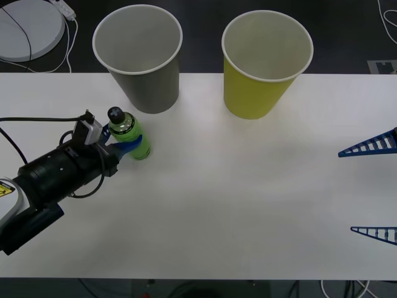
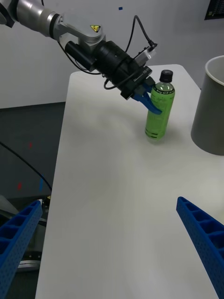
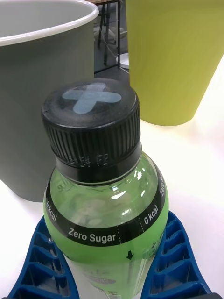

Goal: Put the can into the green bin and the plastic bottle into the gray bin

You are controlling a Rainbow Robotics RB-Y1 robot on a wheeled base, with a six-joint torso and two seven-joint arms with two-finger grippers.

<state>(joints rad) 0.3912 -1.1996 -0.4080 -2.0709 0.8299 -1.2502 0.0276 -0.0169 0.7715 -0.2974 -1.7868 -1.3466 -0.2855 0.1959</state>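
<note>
Front view: white table (image 1: 248, 198), dark floor.

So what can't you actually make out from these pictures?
- Bottoms of the gray bin and the green bin: front view, their own walls hide them.
- The can: I can't say where it is.
- Plastic bottle: left wrist view, its lower half is cut off by the edge and covered by the left claw's blue fingers.
- Right claw: front view, just the open fingertips, the rest is past the edge.
</note>
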